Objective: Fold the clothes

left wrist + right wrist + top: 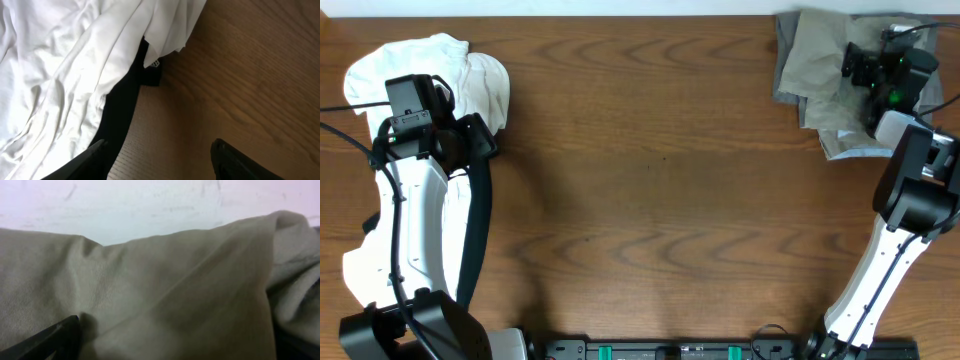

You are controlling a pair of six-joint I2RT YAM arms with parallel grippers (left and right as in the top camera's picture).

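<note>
- The khaki, wrinkled cotton shorts (817, 72) lie bunched at the far right corner of the brown wooden counter (660, 160), on top of a darker grey garment (784, 70) whose edge shows along their left side.
- The right pincer (175, 342) is down on the shorts. Its dark fingers (55, 339) sit spread wide at the lower corners of the wrist view, and a ridge of khaki fabric rises between them.
- The left pincer (159, 149) is spread too, over bare wood, with nothing between its fingers.
- It sits just beside a crumpled white T-shirt (470, 75) at the far left, well apart from the shorts.
</note>
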